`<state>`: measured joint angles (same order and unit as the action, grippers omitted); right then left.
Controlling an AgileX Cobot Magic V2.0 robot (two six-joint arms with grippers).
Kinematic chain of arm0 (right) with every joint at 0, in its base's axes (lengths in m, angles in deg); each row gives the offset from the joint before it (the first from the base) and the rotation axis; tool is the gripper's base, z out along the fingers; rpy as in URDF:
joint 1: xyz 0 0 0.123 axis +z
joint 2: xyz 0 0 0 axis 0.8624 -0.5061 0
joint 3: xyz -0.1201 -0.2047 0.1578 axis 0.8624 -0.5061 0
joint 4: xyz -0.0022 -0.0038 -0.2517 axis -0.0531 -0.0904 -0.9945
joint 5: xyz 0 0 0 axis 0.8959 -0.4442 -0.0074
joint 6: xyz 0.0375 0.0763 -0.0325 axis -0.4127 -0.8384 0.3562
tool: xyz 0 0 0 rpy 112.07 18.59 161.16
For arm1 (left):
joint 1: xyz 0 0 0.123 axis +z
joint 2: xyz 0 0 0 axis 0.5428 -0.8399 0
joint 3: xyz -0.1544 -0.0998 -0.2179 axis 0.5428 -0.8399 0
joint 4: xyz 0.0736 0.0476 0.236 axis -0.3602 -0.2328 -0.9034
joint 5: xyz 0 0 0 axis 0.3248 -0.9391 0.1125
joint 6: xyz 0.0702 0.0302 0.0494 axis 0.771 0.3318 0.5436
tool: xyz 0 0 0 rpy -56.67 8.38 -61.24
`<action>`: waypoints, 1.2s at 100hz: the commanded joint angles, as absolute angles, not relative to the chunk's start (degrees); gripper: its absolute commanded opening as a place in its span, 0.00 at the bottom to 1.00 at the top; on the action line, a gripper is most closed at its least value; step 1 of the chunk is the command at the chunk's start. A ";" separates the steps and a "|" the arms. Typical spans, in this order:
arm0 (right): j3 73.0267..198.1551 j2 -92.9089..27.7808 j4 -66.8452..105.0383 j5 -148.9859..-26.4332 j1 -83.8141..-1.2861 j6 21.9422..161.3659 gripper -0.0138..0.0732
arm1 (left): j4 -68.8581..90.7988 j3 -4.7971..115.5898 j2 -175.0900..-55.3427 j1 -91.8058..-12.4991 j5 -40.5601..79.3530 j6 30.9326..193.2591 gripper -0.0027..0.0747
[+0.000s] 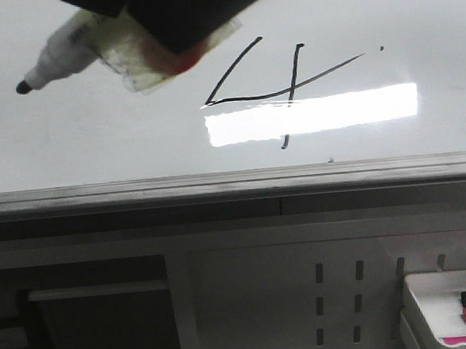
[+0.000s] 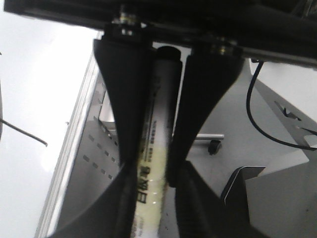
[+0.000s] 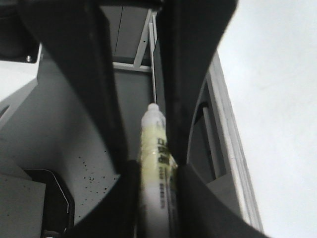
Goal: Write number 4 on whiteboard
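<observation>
Front view: low and close, facing forward across the whiteboard (image 1: 65, 149), its grey edge crossing mid-frame, the perforated panel (image 1: 311, 299) filling the lower frame. Left wrist view: very close, looking along the fingers (image 2: 124, 99) and clamped marker (image 2: 153, 163); shares the whiteboard (image 2: 39, 89) at frame left. Right wrist view: equally close; whiteboard (image 3: 277, 99) at frame right.

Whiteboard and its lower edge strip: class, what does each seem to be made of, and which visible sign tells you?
The whiteboard looks like glossy coated white board: it mirrors a bright rectangular light patch. The edge strip looks like dull grey metal, possibly aluminium, with a faint brushed sheen.
</observation>
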<state>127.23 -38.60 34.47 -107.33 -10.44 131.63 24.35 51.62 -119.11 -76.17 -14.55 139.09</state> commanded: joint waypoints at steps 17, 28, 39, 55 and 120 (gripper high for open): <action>129.29 -37.92 35.65 -104.09 -10.42 132.08 0.11 | 21.82 53.66 -119.13 -76.71 -15.78 135.66 0.10; 129.29 -37.92 35.65 -104.09 -10.42 132.08 0.11 | 20.92 53.66 -120.42 -76.71 -18.04 133.90 0.12; 129.29 -37.92 35.65 -104.09 -10.42 132.08 0.11 | 20.92 53.66 -121.27 -76.71 -18.73 133.90 0.27; 129.29 -37.92 35.65 -104.09 -10.42 132.08 0.11 | 20.92 53.66 -121.33 -76.71 -18.62 133.90 0.44; 129.29 -37.92 35.65 -104.98 -10.42 132.08 0.11 | 21.55 53.66 -121.33 -76.71 -16.39 133.90 0.01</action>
